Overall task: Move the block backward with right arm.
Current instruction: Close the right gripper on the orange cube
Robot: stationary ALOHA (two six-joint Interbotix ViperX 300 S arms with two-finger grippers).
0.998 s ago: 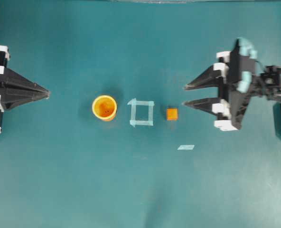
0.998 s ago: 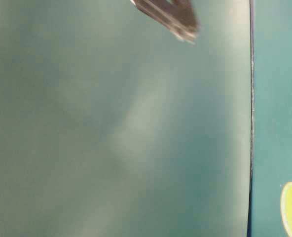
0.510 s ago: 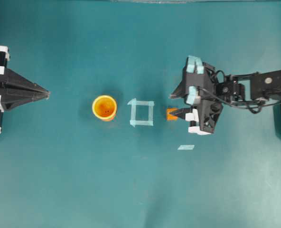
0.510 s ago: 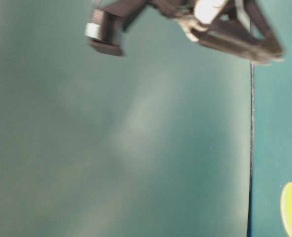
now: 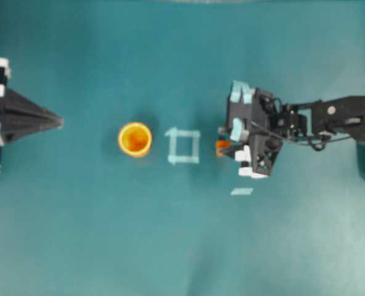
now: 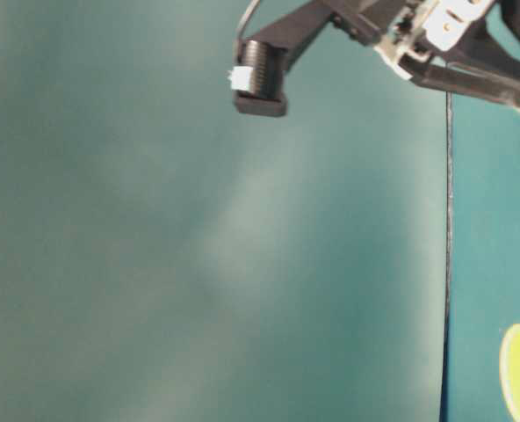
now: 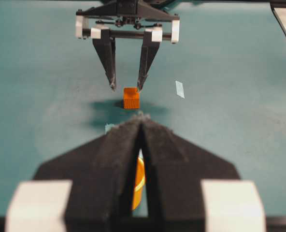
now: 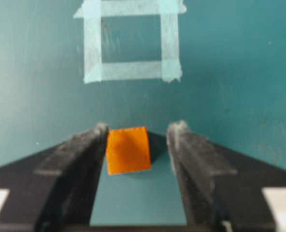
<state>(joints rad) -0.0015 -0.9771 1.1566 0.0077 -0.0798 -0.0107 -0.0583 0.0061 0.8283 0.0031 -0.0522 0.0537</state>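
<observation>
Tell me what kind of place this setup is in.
Probably a robotics lab's tabletop test rig: a plain teal table with a taped square marked on it, two fixed black arms facing each other, and only simple props, a small orange block and a cup.

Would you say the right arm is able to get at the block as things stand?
Probably yes: the right end effector is open, its fingers either side of the block, with nothing between them.
</observation>
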